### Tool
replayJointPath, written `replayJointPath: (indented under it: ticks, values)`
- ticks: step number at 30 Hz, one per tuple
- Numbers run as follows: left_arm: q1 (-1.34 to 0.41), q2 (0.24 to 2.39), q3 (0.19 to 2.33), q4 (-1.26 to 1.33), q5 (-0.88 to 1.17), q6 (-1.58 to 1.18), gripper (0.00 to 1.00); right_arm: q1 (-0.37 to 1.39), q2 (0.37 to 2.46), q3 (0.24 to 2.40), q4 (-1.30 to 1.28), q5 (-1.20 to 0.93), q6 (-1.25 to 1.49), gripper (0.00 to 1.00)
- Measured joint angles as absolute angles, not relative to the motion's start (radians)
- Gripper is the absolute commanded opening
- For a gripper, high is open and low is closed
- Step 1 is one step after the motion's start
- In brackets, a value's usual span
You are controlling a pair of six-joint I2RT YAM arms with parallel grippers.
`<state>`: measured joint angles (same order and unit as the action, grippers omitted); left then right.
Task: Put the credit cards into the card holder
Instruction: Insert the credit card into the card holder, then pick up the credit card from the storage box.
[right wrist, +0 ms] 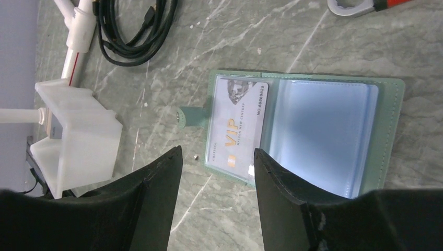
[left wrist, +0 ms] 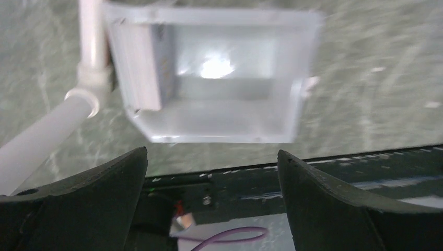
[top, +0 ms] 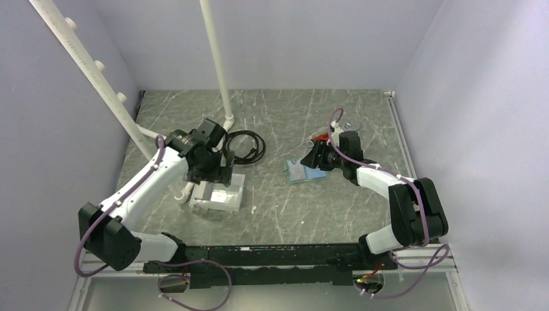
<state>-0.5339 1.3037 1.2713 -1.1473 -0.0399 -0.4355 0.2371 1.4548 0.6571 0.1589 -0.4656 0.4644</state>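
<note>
Grey-green covers are spread flat on the marbled table (right wrist: 313,47), so the card holder (right wrist: 324,130) lies open with its translucent blue pockets turned upward, ready for loading. One pale card (right wrist: 237,130) is seated in the pocket page nearest the snap tab; the other page is seen bare. On that card "VIP" is printed in gold and "NO.88888022" runs along one edge. A smaller line beside the gold letters is too fine to be read with certainty.

The right gripper (right wrist: 218,151) is held just above the holder's near edge, with its fingers parted and nothing between them. It is judged to be placed there to tend or steady the holder.

The left gripper (left wrist: 211,152) is held above the white tray (left wrist: 219,125), its fingers spread wide and empty, presumably so that another card can be fetched from it. A thick white block is seen standing against one inner wall of the tray; whether it is a stack of cards cannot be told through the blur.

A black cable (right wrist: 130,31) and a red-handled wrench (right wrist: 355,6) lie beyond the holder, apart from it and untouched. No writing is made out on the tray or the holder.
</note>
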Motion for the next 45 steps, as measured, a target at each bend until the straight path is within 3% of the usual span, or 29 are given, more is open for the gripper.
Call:
replayJointPath:
  ticks: [8,16,26,32,45]
  values:
    - [-0.475,1.432,1.199,-1.213,-0.221,-0.44,0.88,0.242,1.456,0.652,0.181,-0.482,0.464,0.55]
    - [-0.382,1.534,1.157,-1.108,-0.221,-0.407,0.92,0.242,1.456,0.642,0.185,-0.492,0.464,0.54]
    - [-0.353,1.648,1.101,-1.0,-0.214,-0.386,0.73,0.242,1.456,0.636,0.208,-0.508,0.467,0.54]
    - [-0.334,1.656,1.097,-0.97,-0.171,-0.381,0.79,0.242,1.456,0.633,0.211,-0.508,0.467,0.54]
    - [-0.331,1.665,1.082,-0.896,-0.04,-0.387,0.76,0.242,1.456,0.632,0.211,-0.508,0.467,0.54]
